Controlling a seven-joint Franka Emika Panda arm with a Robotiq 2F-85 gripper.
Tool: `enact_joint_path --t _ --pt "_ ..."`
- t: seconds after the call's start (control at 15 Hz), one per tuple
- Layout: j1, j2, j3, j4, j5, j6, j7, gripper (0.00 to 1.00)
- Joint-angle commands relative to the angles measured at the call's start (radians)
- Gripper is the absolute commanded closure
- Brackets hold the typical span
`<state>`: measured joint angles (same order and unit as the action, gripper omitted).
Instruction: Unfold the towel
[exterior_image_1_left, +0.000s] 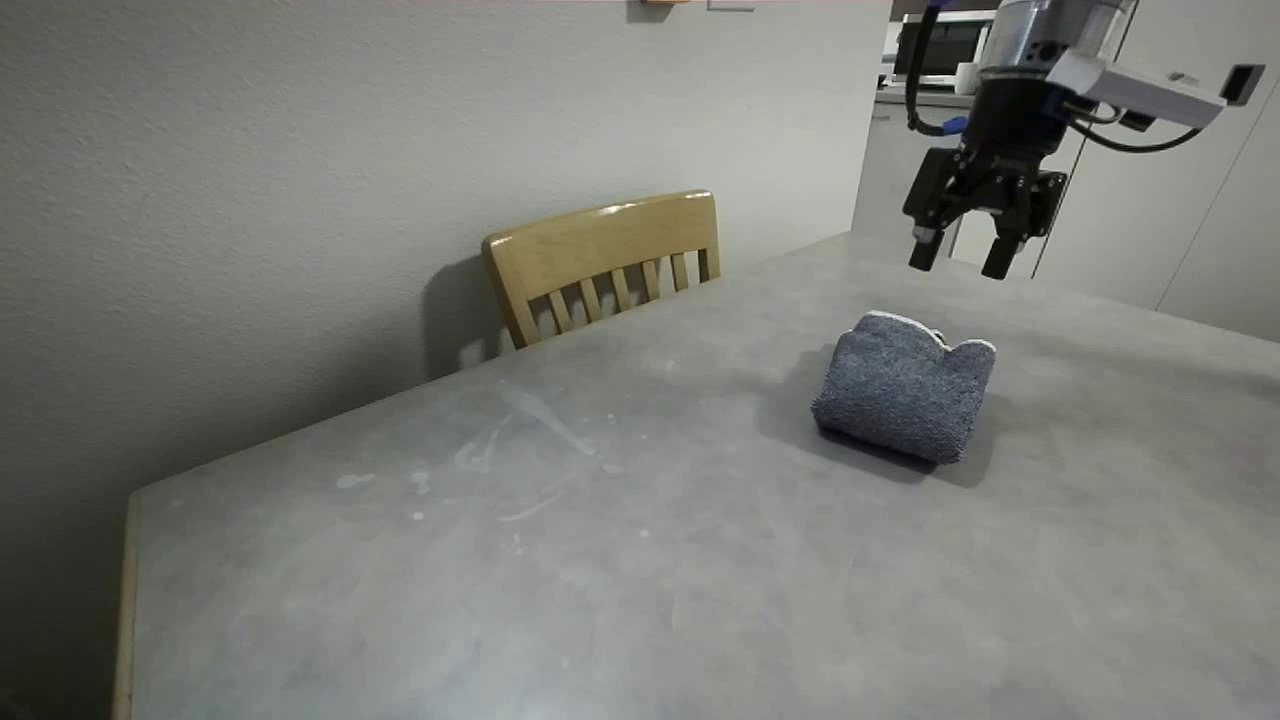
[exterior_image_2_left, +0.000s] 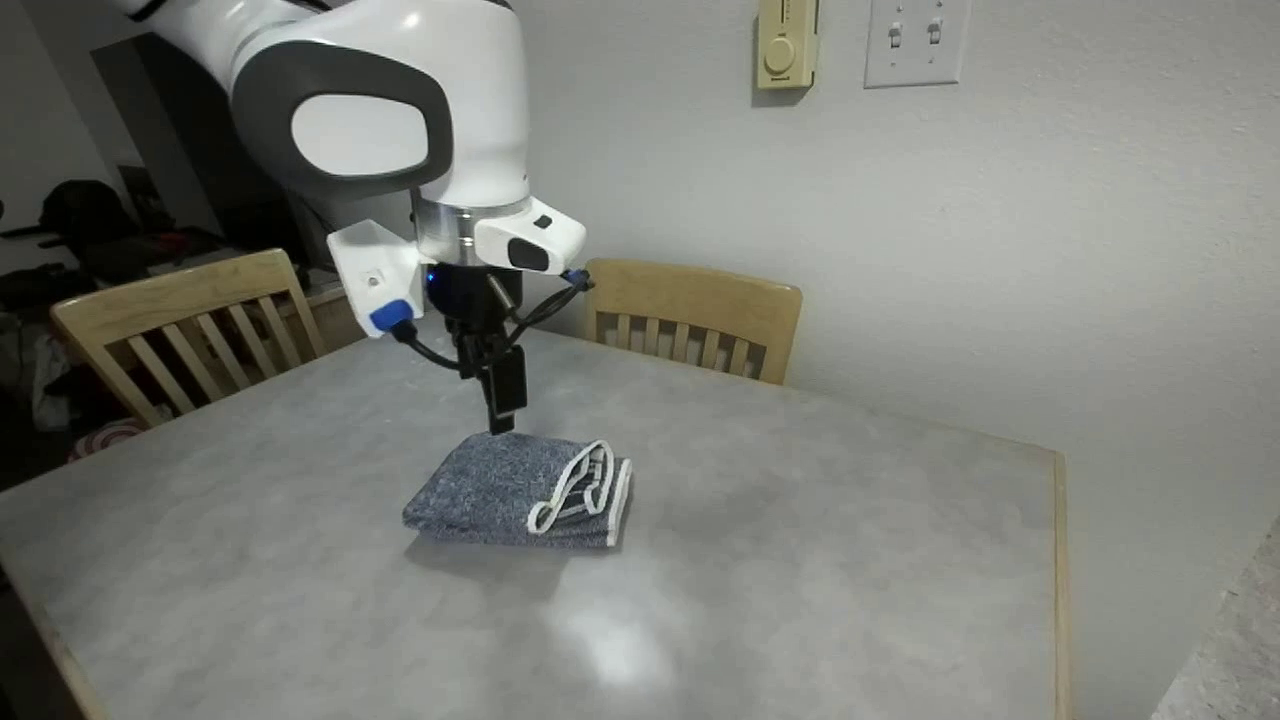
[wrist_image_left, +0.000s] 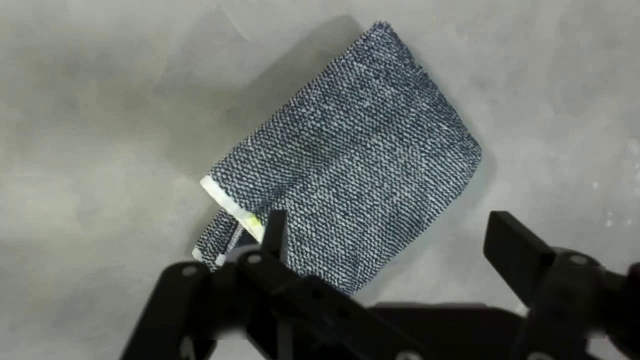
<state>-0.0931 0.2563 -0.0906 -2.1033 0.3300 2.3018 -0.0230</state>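
In both exterior views I see a grey tabletop (exterior_image_2_left: 850, 620) with pale wooden edging (exterior_image_2_left: 1062, 600), beside a lightly textured wall (exterior_image_2_left: 1050, 250); a slat-backed wooden chair (exterior_image_2_left: 695, 285) stands between them. In an exterior view, my wall bears a beige dial thermostat (exterior_image_2_left: 787, 45) near a two-toggle light-switch plate (exterior_image_2_left: 915, 50); a second slat-backed chair (exterior_image_2_left: 190, 290) stands before a dark, cluttered area (exterior_image_2_left: 90, 215), and a bright patch of reflected light (exterior_image_2_left: 615, 640) lies on the tabletop. In an exterior view, white seamed panels (exterior_image_1_left: 1225, 230) stand beyond, near a dark-fronted appliance (exterior_image_1_left: 955, 50).

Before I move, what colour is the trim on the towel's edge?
White; the trim on the towel shows best in an exterior view.
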Motion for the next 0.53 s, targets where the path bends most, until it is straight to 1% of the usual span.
enact_joint_path --t 0.0,0.2,0.27,0.33,0.47 --pt "-0.022 0.063 0.004 0.067 -0.094 -0.072 -0.064 0.00" --pt "-0.027 0.100 0.003 0.096 -0.164 -0.102 -0.096 0.00" --pt "-0.033 0.107 0.005 0.099 -0.165 -0.090 -0.112 0.00" --pt "-0.023 0.076 0.009 0.061 -0.150 -0.065 -0.067 0.00" --pt "-0.029 0.092 0.010 0.074 -0.155 -0.065 -0.084 0.00"
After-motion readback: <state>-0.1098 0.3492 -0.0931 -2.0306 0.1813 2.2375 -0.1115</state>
